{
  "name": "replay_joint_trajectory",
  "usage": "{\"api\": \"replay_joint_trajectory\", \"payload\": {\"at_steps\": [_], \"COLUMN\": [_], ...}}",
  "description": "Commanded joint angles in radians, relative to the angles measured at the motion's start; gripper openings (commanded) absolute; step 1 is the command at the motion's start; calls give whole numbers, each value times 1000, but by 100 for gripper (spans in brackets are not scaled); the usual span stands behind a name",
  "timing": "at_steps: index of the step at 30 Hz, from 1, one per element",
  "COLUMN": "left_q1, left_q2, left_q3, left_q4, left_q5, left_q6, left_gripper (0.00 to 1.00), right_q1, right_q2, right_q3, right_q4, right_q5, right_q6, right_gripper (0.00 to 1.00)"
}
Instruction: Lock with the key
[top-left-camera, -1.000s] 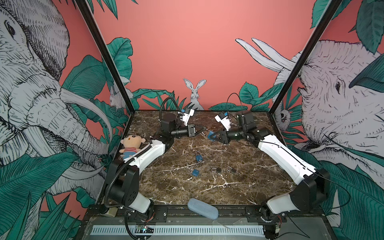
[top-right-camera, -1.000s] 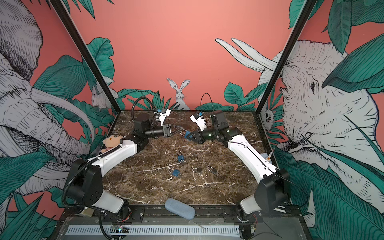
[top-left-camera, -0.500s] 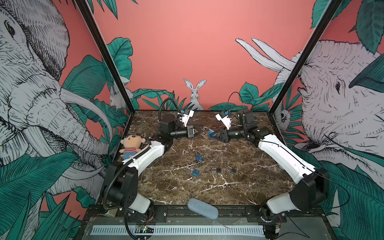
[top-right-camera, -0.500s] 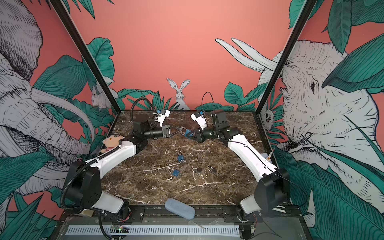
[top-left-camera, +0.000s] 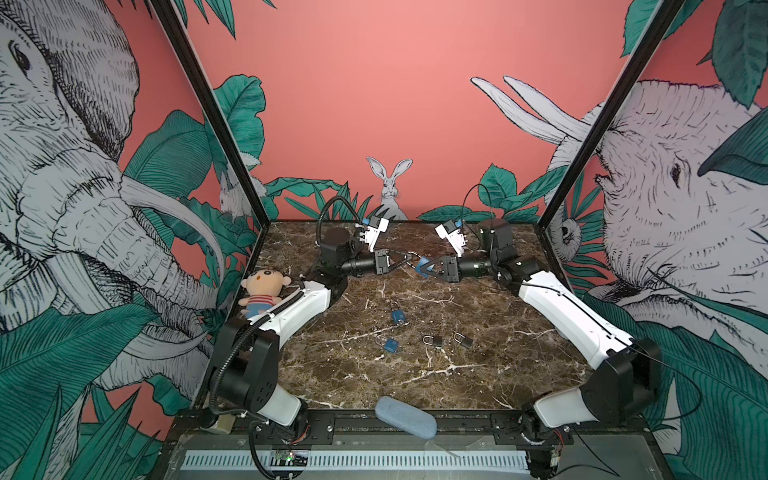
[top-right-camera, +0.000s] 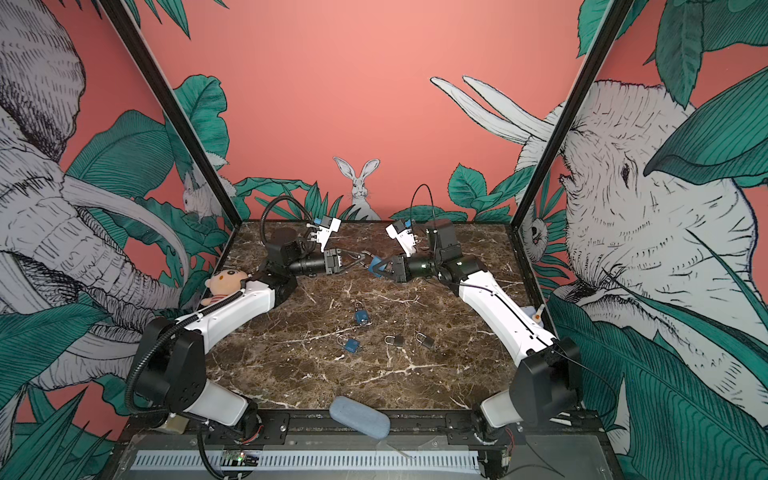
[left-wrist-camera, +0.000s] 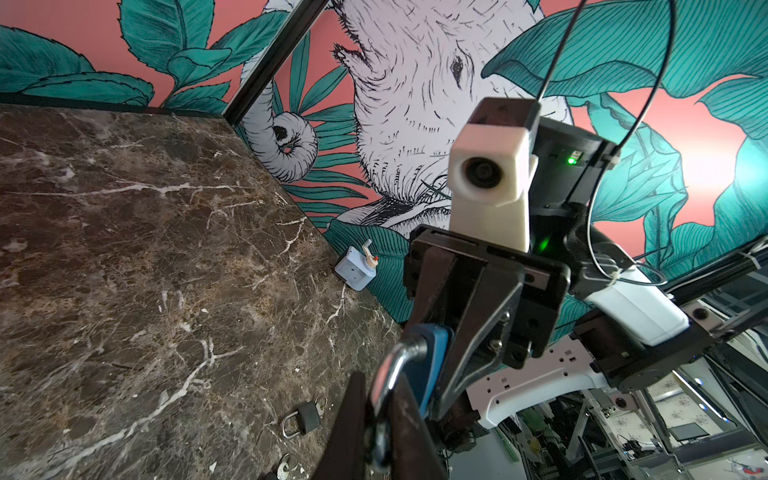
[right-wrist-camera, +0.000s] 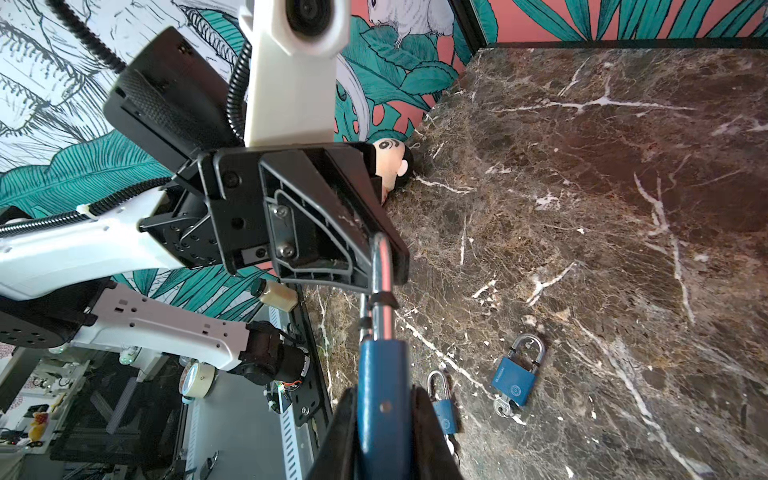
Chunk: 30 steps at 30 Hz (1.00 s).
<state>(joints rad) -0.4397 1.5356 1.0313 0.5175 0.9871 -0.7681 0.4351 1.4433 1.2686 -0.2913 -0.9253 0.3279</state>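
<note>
The blue padlock (top-left-camera: 424, 263) hung in the air over the back of the marble table (top-left-camera: 415, 374), in the upper middle of both top views, caught between the two arms where their tips met. The right gripper (top-left-camera: 428, 269) was pinched on its blue body from the right. In the right wrist view that body (right-wrist-camera: 382, 390) sat squeezed between the two dark fingers (right-wrist-camera: 343, 440), its far end hidden between them. The left gripper (top-left-camera: 405, 260) reached in from the left with its jaws drawn nearly together, and the silver shackle (top-left-camera: 412, 256) ran in between its tips. In the left wrist view the steel loop (left-wrist-camera: 388, 370) was gripped between that arm's own fingers, and the right wrist view showed the same from the other side.

The padlock's long axis lay roughly level, along the line from one gripper to the other. The shackle end pointed to the left of the top views and a little upward, the body to the right. Whether the shackle was latched or open could not be told.

Below, toward the middle of the table, two loose blue padlocks (top-left-camera: 398, 318) and two dark padlocks (top-left-camera: 434, 341) lay flat, well apart from both grippers. A plush doll (top-left-camera: 262, 291) sat at the table's left edge.
</note>
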Motion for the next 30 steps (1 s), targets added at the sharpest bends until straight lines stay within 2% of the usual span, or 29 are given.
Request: {"api": "replay_joint_trajectory", "payload": {"at_steps": [1,13,30], "left_q1": [-8,-43,-98], "left_q2": [27,-3,6], "left_q3": [-2,18,-13], "left_q4": [46,-71,-50], "left_q5": [-44,-73,-65], "left_q6": [-25,52,32], "left_gripper": [0,0,0], "right_q1": [27,26,25], "right_q2": [-59,-54,-43], "right_q3": [2,-29,-21], "right_q4": [160,266,337], "right_q5": [-131,-142,-129], "right_q6": [54,119,165], "right_gripper": [0,0,0]}}
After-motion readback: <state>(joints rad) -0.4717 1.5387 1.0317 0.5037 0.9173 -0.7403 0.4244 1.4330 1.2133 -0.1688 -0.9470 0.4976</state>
